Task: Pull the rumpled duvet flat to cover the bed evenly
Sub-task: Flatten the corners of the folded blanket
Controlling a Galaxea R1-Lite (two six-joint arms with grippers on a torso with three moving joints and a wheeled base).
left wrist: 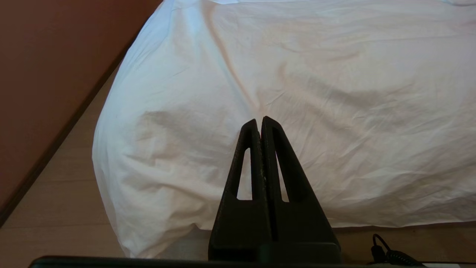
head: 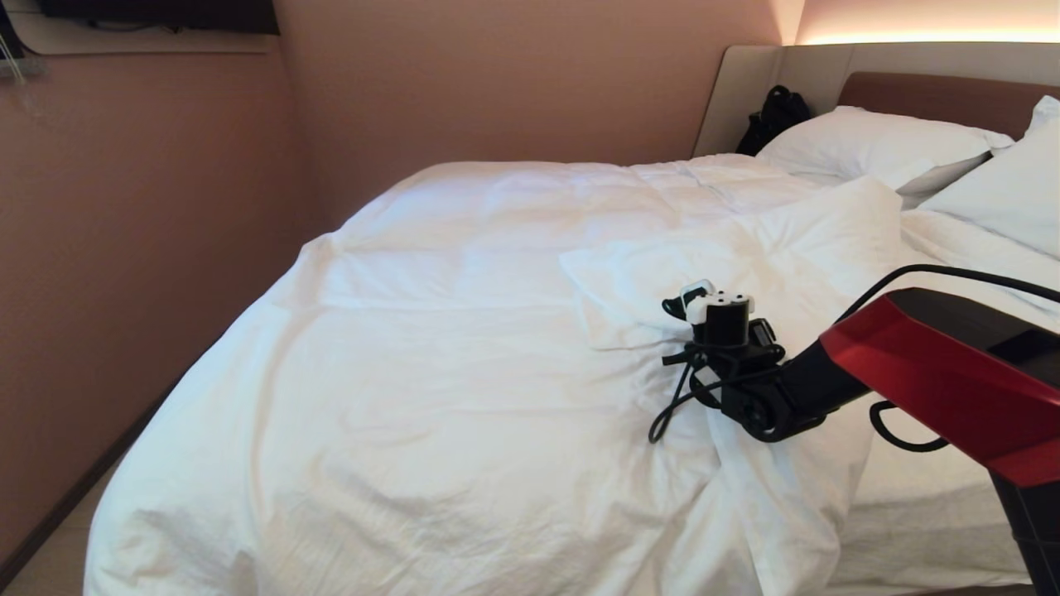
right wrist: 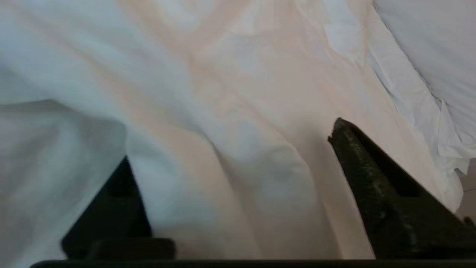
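Observation:
The white duvet [head: 464, 372] lies wrinkled over the bed [head: 927, 505], with one corner flap [head: 745, 248] folded back on top towards the pillows. My right gripper [head: 719, 341] is pressed down onto the duvet just below that flap; its fingers are hidden in the head view. In the right wrist view the right gripper [right wrist: 230, 143] stands open, with a raised ridge of duvet [right wrist: 260, 175] between its fingers and one finger half sunk in cloth. My left gripper [left wrist: 259, 121] is shut and empty, hanging off the bed before the duvet's [left wrist: 297, 93] foot corner.
Two white pillows [head: 869, 145] [head: 1002, 194] lie against the brown and beige headboard [head: 936, 95]. A black bag [head: 774, 116] sits in the corner beside them. A pink wall [head: 149, 248] runs close along the bed's far side, and wood floor [left wrist: 55, 208] shows at the foot.

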